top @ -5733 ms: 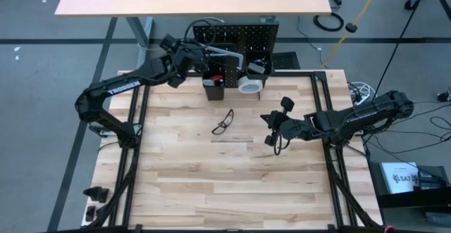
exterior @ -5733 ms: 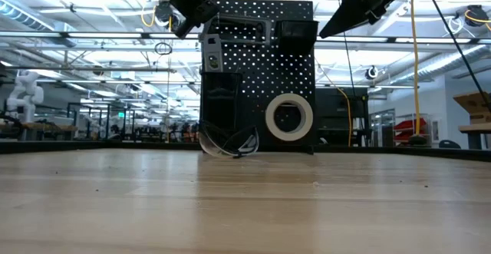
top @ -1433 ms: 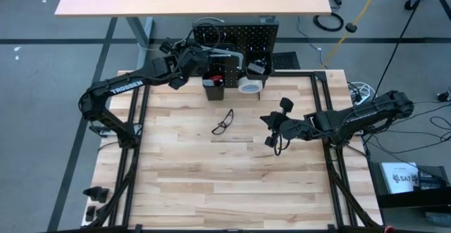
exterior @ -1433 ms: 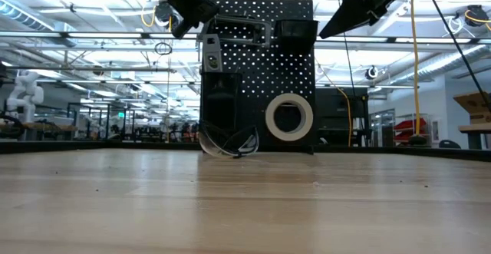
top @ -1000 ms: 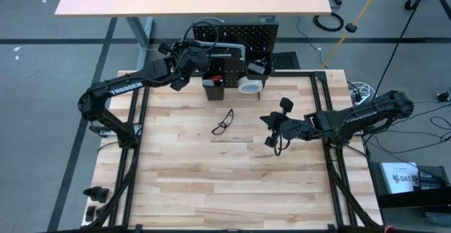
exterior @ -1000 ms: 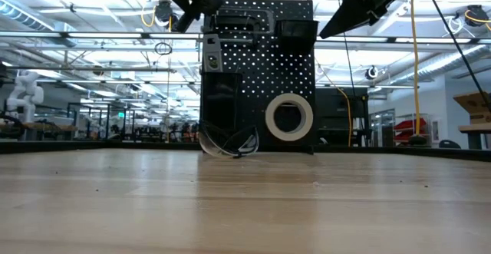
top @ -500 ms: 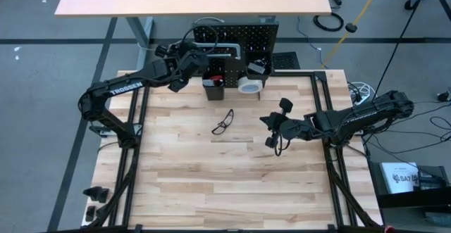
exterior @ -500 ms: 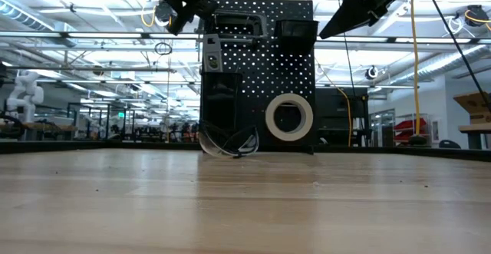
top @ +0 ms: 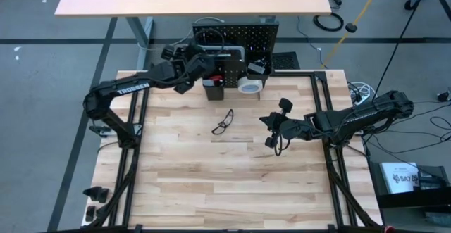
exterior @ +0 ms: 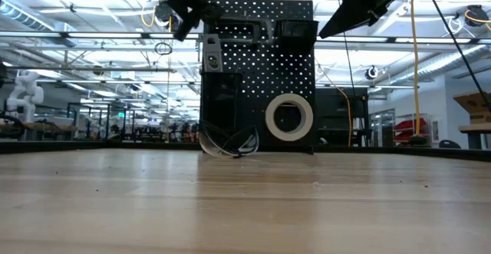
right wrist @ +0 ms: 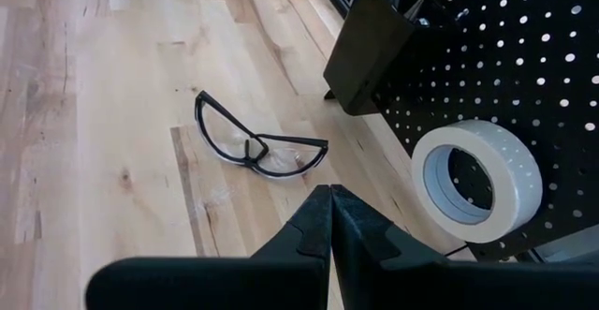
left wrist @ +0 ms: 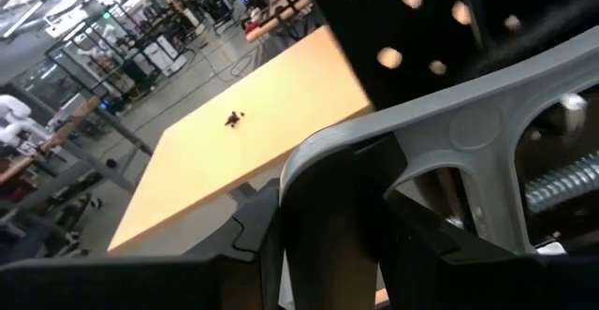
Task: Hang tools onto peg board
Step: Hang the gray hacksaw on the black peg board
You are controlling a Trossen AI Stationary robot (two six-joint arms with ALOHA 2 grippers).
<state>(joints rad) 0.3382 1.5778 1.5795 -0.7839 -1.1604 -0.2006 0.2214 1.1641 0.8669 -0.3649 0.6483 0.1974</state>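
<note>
Left claw (left wrist: 323, 226) clamps the grey clamp (left wrist: 440, 151) against the pegboard (top: 243, 34); seat it squarely on its hook before releasing.

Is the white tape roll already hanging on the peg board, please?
Hanging: the white tape roll sits flat against the peg board, clear of the table.

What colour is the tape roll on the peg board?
White, on the tape roll; clearest in the right wrist view.

"TROSSEN", seemingly, in white on left arm (top: 130, 89)
</note>
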